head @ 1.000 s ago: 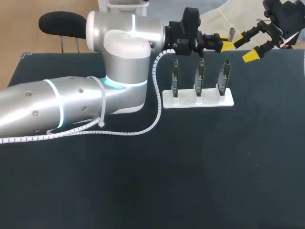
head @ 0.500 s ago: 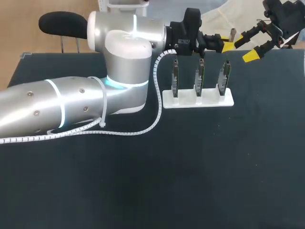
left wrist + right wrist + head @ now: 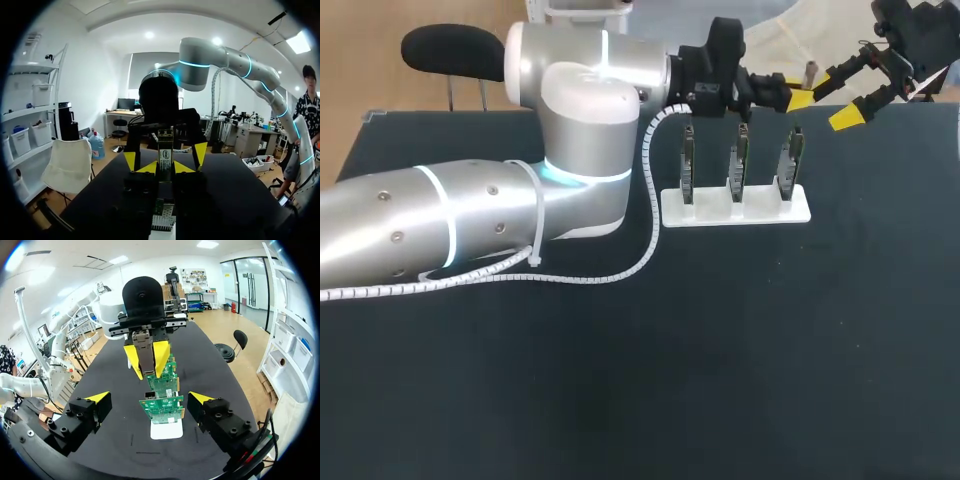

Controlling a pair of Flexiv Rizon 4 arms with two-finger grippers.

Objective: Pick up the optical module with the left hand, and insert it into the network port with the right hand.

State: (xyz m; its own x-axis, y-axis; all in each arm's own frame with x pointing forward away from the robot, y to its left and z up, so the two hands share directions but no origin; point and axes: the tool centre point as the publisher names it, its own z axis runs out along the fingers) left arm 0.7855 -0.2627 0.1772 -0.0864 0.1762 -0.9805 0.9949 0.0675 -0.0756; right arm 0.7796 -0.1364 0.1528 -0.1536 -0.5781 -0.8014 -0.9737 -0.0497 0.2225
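Over the desk's far edge, the left hand (image 3: 795, 97) grips the optical module (image 3: 145, 356), holding it toward the open right hand (image 3: 835, 103). This looks like the handover. Next, the right hand should close on the module's free end.

The head camera looks down on the bench (image 3: 720, 350) from above and behind; the wrist cameras face each other closely across the far white stand (image 3: 761, 212).

A dark table (image 3: 720, 350) spreads across the head view. On it, toward the far edge, lies a flat white stand (image 3: 760, 212), set crosswise.
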